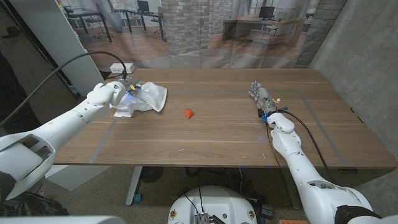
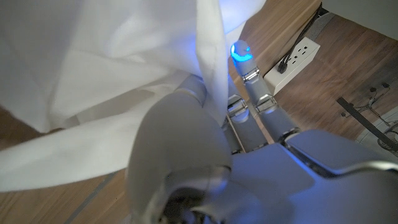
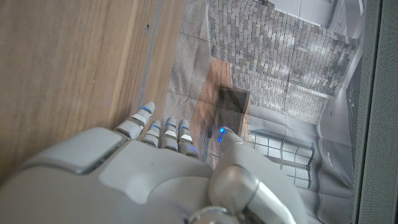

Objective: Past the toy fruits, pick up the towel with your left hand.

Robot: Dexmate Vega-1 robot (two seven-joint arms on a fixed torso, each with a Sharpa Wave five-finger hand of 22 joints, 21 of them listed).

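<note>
You're running two glossy white arms with rounded segmented shells and dark seams at the joints. A black cable loops along the left arm (image 1: 59, 127); another trails off the right arm (image 1: 295, 152). The left hand (image 1: 115, 93) and right hand (image 1: 261, 98) are grey metal with silver finger (image 2: 261, 93) links and blue-lit tips.

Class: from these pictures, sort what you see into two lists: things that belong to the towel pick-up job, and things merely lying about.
Belongs to the job:
- white towel
- left robot hand, gripping the towel
- red toy fruit, the landmark

Just lying about:
- right robot hand, idle above the table
- power strip at the table edge
</note>
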